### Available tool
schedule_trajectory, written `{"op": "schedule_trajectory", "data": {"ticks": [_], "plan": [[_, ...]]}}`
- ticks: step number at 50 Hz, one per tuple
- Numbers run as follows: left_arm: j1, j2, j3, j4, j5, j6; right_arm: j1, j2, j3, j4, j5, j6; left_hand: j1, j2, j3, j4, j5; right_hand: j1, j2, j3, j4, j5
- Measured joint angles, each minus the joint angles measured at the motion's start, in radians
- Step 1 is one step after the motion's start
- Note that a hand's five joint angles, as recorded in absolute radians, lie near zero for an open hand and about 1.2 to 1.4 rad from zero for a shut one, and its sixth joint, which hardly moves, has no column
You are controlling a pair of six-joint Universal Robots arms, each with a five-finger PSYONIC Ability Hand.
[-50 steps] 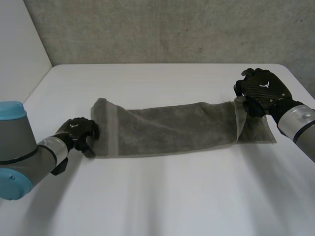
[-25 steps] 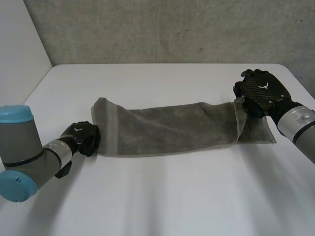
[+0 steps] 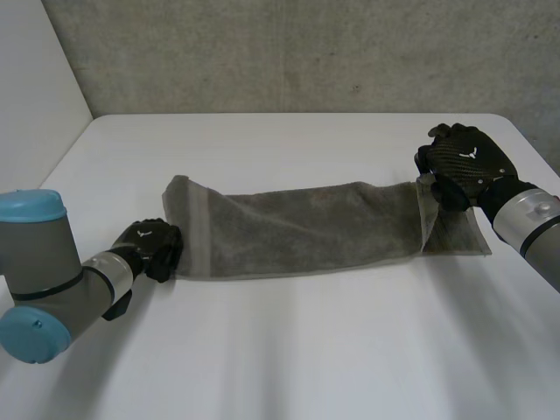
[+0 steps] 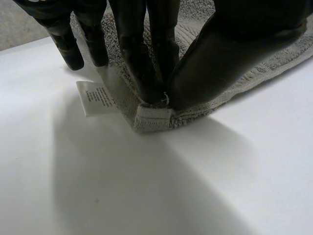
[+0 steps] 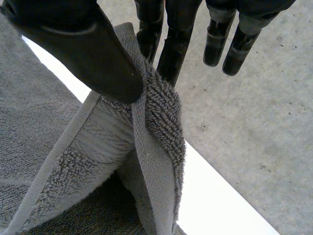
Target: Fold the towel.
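A grey towel [image 3: 306,227] lies stretched across the white table [image 3: 289,350], long side left to right. My left hand [image 3: 150,248] sits at the towel's near left corner; in the left wrist view its fingers [image 4: 146,63] and thumb pinch that corner [image 4: 154,115], beside a white care label [image 4: 93,98]. My right hand [image 3: 464,162] is at the far right corner, lifted off the table. There the thumb [image 5: 83,44] and fingers [image 5: 171,54] pinch the towel's hem [image 5: 156,122], which hangs folded below them.
A grey concrete wall [image 3: 289,52] stands behind the table's back edge. The table's right back corner lies just beyond my right hand. Bare white tabletop spreads in front of the towel.
My left hand has slid right to the towel's near left corner and its fingers have closed on it. The right hand and its lifted corner have stayed put.
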State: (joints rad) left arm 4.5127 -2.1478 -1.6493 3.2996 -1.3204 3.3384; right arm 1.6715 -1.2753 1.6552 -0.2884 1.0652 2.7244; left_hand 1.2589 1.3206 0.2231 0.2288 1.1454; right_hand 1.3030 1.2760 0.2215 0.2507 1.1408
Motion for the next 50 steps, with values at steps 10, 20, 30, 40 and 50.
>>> {"op": "schedule_trajectory", "data": {"ticks": [10,20,30,40,50], "plan": [[0.006,0.032,-0.035,0.002,-0.004,0.001,0.001,-0.001,0.0,0.0,0.0,0.0,-0.446,-0.492,0.0,0.0,-0.506,0.0,0.0,0.0,0.0,0.0],[0.017,0.07,-0.04,-0.003,-0.006,-0.015,0.001,-0.001,0.0,0.001,0.001,0.0,-0.475,-0.522,0.0,0.0,-0.543,0.0,0.0,0.0,0.0,0.0],[0.02,0.069,-0.018,-0.009,-0.007,-0.055,0.005,-0.001,0.0,0.001,0.002,0.0,-0.58,-0.643,0.0,0.0,-0.666,0.0,0.0,0.0,0.0,0.0],[0.025,0.053,-0.007,-0.003,-0.006,-0.06,0.007,-0.001,0.0,0.0,0.001,-0.001,-0.605,-0.669,0.0,0.0,-0.7,0.0,0.0,0.0,0.0,0.0],[0.027,0.017,0.003,0.003,-0.007,-0.05,0.007,-0.001,0.0,0.0,0.001,-0.001,-0.605,-0.669,0.0,0.0,-0.698,0.0,0.0,0.0,0.0,0.0]]}}
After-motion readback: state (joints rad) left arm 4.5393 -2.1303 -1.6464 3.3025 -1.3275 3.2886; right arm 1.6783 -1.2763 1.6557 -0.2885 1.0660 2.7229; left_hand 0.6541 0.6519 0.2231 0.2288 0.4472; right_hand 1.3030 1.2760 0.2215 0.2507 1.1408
